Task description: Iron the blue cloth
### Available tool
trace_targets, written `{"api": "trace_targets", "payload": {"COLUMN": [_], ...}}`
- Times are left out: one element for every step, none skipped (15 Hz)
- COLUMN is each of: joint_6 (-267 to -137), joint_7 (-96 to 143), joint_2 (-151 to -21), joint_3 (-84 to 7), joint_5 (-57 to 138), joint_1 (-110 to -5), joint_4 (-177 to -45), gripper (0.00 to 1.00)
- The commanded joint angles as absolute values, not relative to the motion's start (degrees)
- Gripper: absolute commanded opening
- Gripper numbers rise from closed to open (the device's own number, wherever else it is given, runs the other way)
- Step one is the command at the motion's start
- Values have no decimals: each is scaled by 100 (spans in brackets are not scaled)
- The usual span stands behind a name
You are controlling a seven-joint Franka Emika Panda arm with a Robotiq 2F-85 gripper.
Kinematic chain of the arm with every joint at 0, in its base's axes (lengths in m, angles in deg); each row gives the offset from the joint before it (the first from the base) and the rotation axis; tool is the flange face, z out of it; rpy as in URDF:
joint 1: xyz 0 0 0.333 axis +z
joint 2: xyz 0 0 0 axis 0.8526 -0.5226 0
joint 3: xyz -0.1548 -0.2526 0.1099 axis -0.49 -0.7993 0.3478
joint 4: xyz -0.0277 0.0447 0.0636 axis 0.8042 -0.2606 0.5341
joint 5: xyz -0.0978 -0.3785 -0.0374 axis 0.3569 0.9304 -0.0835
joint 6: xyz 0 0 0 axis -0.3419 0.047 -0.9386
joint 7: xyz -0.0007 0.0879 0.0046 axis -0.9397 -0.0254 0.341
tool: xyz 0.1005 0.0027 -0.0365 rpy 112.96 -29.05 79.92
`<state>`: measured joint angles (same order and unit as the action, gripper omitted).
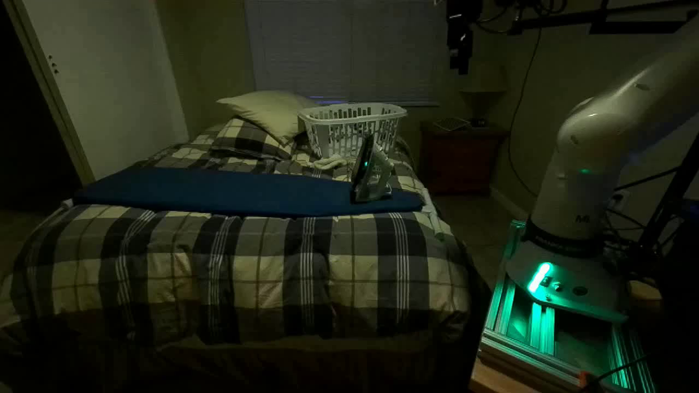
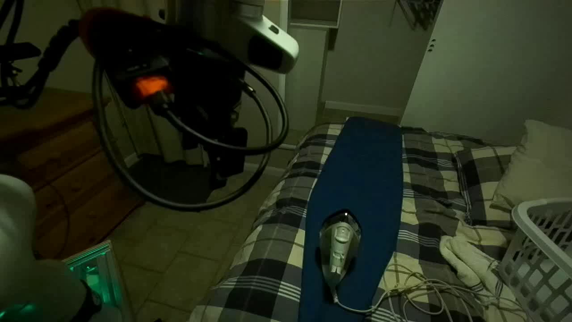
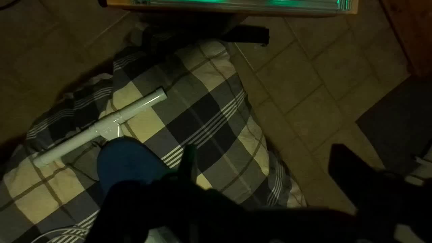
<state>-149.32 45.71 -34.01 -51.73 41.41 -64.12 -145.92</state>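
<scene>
Blue cloth (image 1: 218,188): lies flat across the plaid bedspread (image 1: 262,262); in an exterior view, spans from the left of the frame to just right of center, at mid-height. In the wrist view, ends in a rounded tip at lower left, at the stem of a white T-shaped tube (image 3: 104,125).

Iron (image 1: 377,183): stands on its heel, tip up, on the right-hand portion of the cloth in an exterior view.

Power cord (image 2: 426,282): runs from the iron's heel into loops on the bedspread, lower right in an exterior view.

Laundry basket (image 1: 349,119): rests on the bedspread beyond the iron, upper center in an exterior view.

Pale pillow (image 1: 267,109): leans just left of the basket.

Jaws: stand parted and released at the bottom of the wrist view, with bedspread and floor tile (image 3: 293,77) visible in the gap.

Robot arm (image 1: 579,191): stands at the right of the frame on a green-lit metal mount (image 1: 542,330).
</scene>
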Motion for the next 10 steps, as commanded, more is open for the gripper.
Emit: {"api": "trace_targets", "payload": {"joint_6": [-14920,-14920,-14920,-14980,-14892,-14773,-15040,-15116,-15316,-15543], "joint_7": [4605,4605,4605,4533,4701,4936,5080,5421,5667,5960], "joint_2": [-3420,-3418,-3418,-3536,-3737,-3894,-3949,-4082,-4188,-4321], "joint_3": [-5128,-5129,-5129,-5147,-5270,-5350,-5381,-5473,-5518,-5607], "joint_5": [4116,4117,4117,4300,4411,4582,4919,5241,5598,5845], "joint_1": [-6478,-6478,-6478,-6568,-6586,-6580,-6643,-6634,-6648,-6640], "joint_4": [-14571,-14570,-14570,-14567,-14496,-14463,-14529,-14542,-14574,-14593], "gripper": [100,100,100,100,100,100,100,100,100,100]}}
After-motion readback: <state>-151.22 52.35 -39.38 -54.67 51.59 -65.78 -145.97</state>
